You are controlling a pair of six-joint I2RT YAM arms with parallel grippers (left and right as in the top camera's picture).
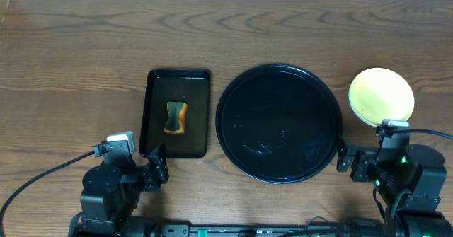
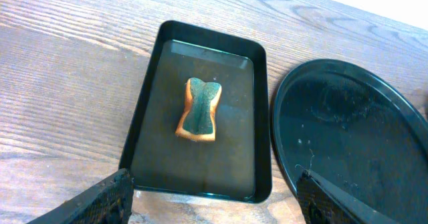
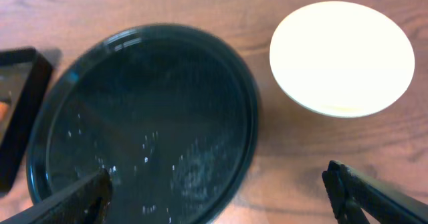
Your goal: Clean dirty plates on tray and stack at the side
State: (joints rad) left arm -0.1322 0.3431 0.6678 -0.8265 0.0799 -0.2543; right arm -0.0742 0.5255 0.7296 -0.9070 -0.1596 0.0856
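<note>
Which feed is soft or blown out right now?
Right wrist: whole frame blurred, the yellow plate washed out nearly white. Left wrist: sharp, sponge crisp, mild sheen on the rectangular tray. Overhead: sharp, faint glints on the round tray.

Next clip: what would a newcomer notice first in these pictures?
The large round black tray dominates the middle of the overhead view, glossy and with no plates on it. Just right of it, a pale yellow plate sits on the wooden table, apart from the tray. To the left, a smaller rectangular black tray holds a green-and-orange sponge.
</note>
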